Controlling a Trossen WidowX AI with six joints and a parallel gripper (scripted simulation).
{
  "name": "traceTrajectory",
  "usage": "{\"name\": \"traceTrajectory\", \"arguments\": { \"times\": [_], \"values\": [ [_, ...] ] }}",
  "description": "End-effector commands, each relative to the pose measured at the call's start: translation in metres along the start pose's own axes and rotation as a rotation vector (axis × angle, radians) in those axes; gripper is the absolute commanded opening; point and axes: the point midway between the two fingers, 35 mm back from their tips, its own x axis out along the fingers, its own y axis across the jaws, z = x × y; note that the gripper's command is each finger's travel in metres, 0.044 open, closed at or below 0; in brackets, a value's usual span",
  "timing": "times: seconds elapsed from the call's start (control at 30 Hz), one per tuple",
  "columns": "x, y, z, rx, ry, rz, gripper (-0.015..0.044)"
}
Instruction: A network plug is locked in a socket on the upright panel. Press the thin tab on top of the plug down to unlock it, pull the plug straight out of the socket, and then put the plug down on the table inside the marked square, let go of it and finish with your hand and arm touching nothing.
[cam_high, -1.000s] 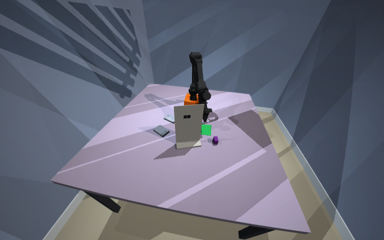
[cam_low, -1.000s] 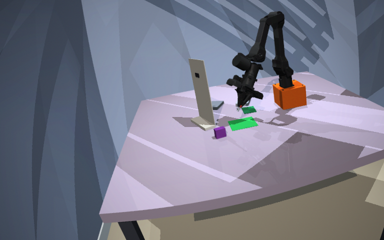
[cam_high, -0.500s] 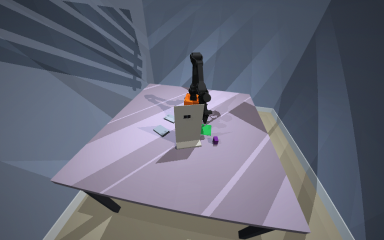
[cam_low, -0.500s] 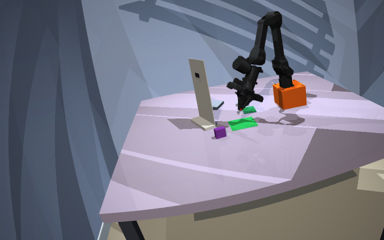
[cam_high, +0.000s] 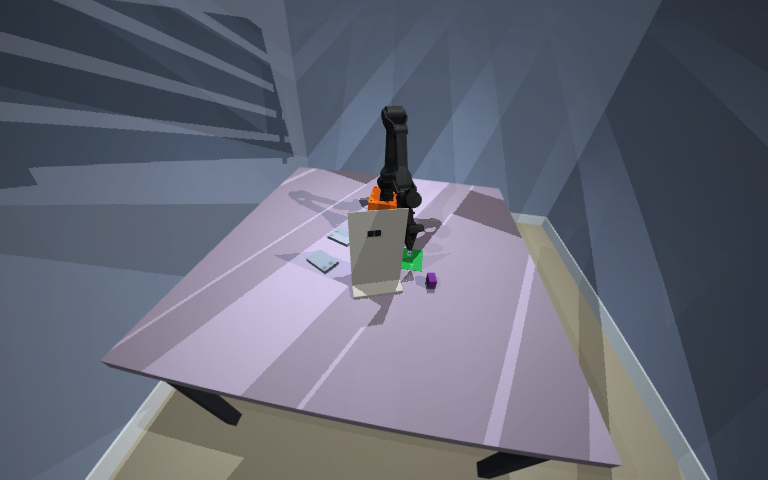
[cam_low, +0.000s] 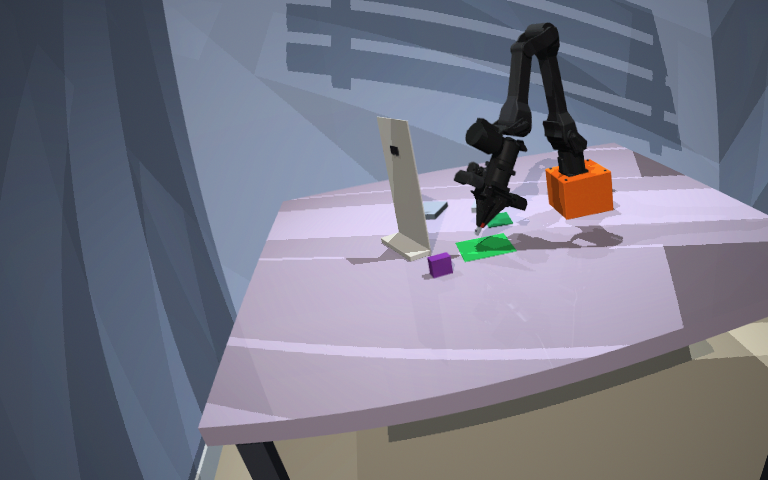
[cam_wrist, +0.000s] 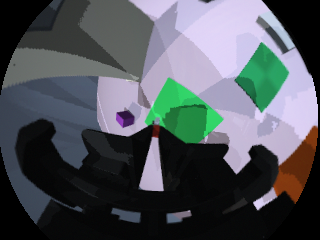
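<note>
My gripper (cam_high: 409, 247) (cam_low: 480, 225) (cam_wrist: 156, 128) points down and is shut on the small plug (cam_high: 409, 253) (cam_low: 478, 230) (cam_wrist: 157, 121), whose clear end sticks out beyond the fingertips. A bit of red shows between the tips in the wrist view. The plug is in the air, a little above the bright green square (cam_high: 416, 264) (cam_low: 467, 252) (cam_wrist: 169, 90); its exact height is hard to tell. The upright beige panel (cam_high: 376, 260) (cam_low: 406, 192) (cam_wrist: 120, 40) stands apart from the gripper, with dark socket openings (cam_high: 373, 233) (cam_low: 394, 150) high on its face. The locking tab cannot be made out.
A purple block (cam_high: 431, 280) (cam_low: 440, 264) (cam_wrist: 124, 118) stands near the panel's foot. A smaller dark green patch (cam_low: 501, 220) (cam_wrist: 262, 75) lies nearer the orange arm base (cam_high: 381, 199) (cam_low: 583, 195) (cam_wrist: 300, 167). Two grey flat plates (cam_high: 322, 260) (cam_high: 338, 236) lie on the panel's other side.
</note>
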Motion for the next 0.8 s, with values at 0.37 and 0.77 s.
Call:
{"name": "traceTrajectory", "arguments": {
  "times": [0.37,0.77],
  "values": [
    [0.011,-0.009,0.001,-0.004,-0.004,-0.001,0.0],
    [0.019,-0.017,0.001,-0.004,-0.004,-0.001,0.0]
  ]
}}
